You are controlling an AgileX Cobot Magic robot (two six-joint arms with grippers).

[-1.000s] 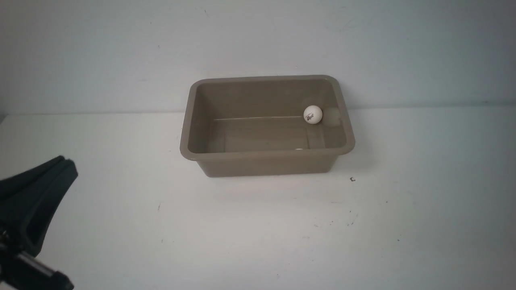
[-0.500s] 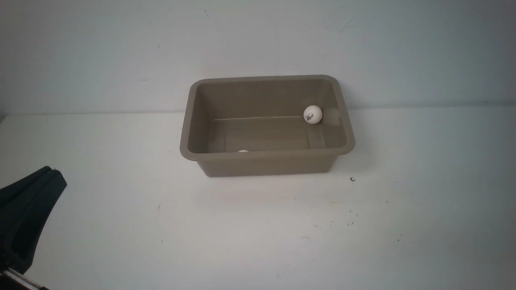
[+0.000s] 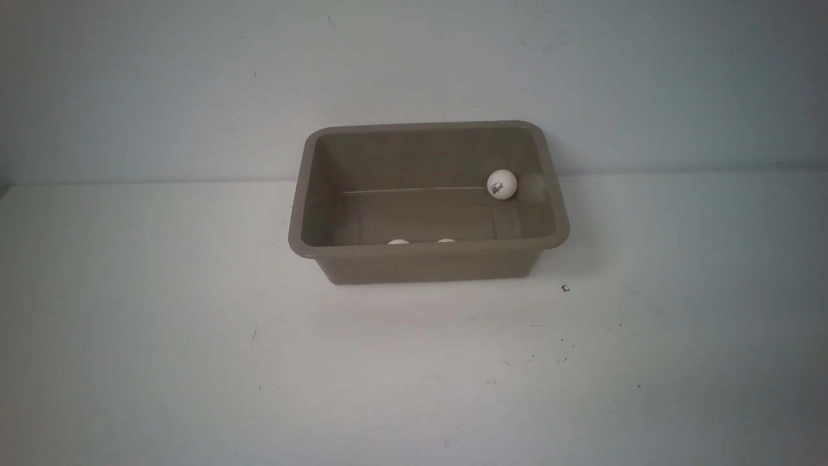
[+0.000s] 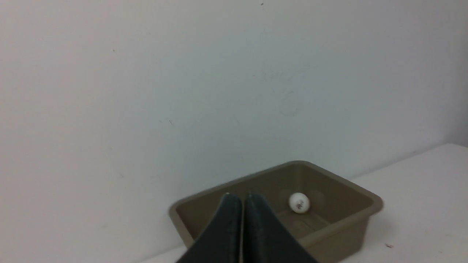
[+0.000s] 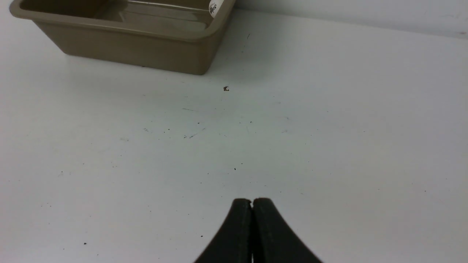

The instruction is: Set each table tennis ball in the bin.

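1. Three white matte balls, one [image 3: 502,184] at the far right corner, two [image 3: 398,242] [image 3: 446,241] behind the near rim, sit in the taupe rectangular plastic bin [image 3: 430,265]; a miscount could leave one out.
2. The left fingers [image 4: 242,199] and right fingers [image 5: 252,203] are closed, empty; knocking the bin could spill balls onto the white bench [image 3: 414,362].

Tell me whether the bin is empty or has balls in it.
Not empty: the bin shows one whole ball and two white tops above its near rim.
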